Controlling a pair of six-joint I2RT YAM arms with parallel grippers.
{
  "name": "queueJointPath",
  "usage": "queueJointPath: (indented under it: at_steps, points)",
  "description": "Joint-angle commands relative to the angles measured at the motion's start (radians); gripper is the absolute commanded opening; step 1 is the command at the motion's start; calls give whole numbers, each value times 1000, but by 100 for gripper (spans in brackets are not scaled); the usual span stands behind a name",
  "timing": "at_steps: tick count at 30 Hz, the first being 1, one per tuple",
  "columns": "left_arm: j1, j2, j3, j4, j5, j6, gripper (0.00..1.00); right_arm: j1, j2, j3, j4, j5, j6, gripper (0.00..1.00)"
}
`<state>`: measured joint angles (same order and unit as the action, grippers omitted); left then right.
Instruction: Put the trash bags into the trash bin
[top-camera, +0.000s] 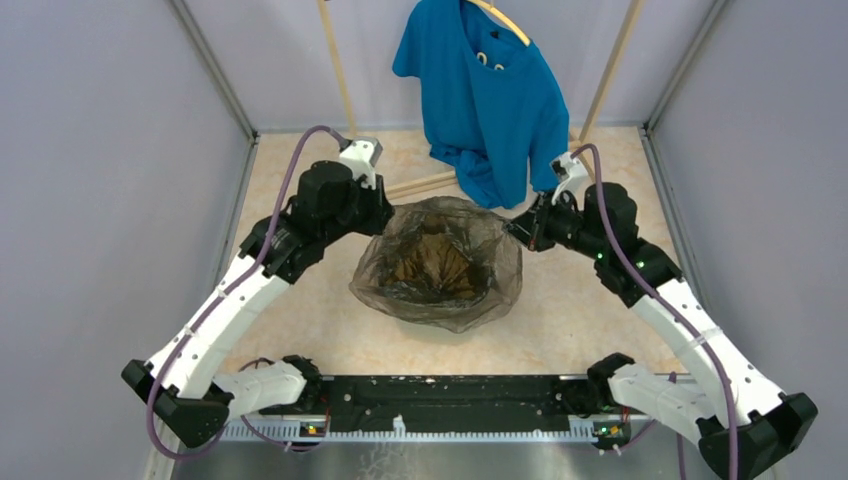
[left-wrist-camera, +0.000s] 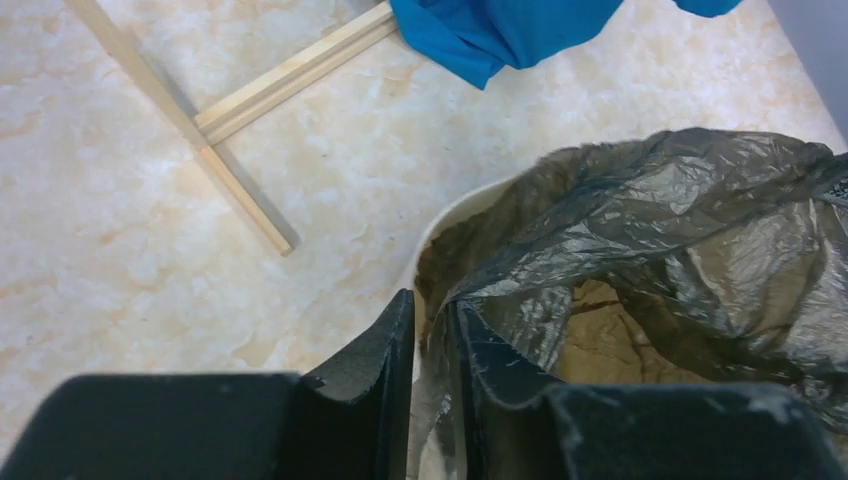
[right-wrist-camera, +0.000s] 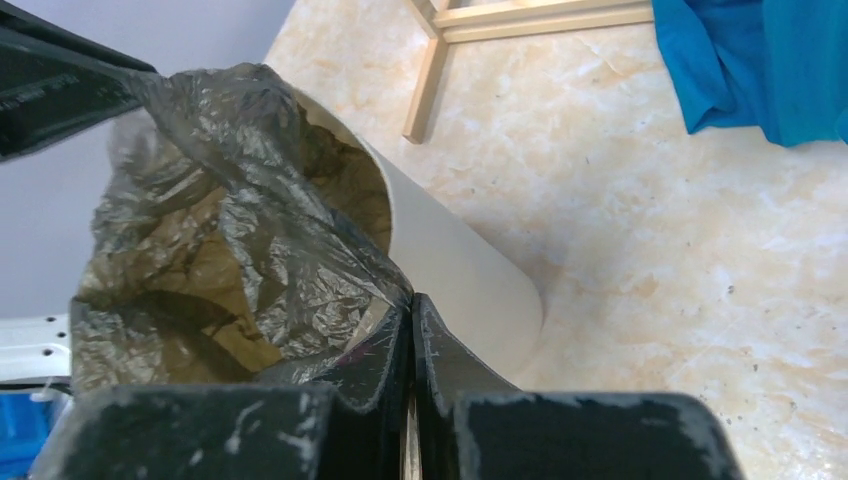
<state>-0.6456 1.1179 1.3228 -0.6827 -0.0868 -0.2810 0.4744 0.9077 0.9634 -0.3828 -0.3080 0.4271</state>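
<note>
The translucent dark grey-brown trash bag (top-camera: 437, 265) sits open-mouthed in and over the cream trash bin, which it almost wholly hides in the top view. My left gripper (top-camera: 383, 213) is at the bag's left rim and my right gripper (top-camera: 522, 230) at its right rim. In the left wrist view the left gripper (left-wrist-camera: 430, 305) pinches the bag (left-wrist-camera: 680, 210) edge at the bin rim (left-wrist-camera: 450, 215), one finger outside and one inside. In the right wrist view the right gripper (right-wrist-camera: 411, 300) is shut on the bag (right-wrist-camera: 230, 230) edge above the bin wall (right-wrist-camera: 450, 270).
A blue T-shirt (top-camera: 490, 100) hangs on a wooden rack just behind the bin, its hem near the right gripper. The rack's base bars (left-wrist-camera: 290, 75) lie on the floor by the bin and also show in the right wrist view (right-wrist-camera: 430, 85). Grey walls (top-camera: 120, 150) enclose both sides.
</note>
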Motion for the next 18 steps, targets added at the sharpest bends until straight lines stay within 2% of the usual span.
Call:
queueJointPath:
  at_steps: [1,9,18]
  points:
    - [84,9,31,44,71,23,22,-8,39,55,68,31,-12,0]
    - [210,86,27,110,190,62,0,-7,142,86,106,116,-51,0]
    - [262,145,-37,217,188,42,0,-8,224,103,157,107,-39,0]
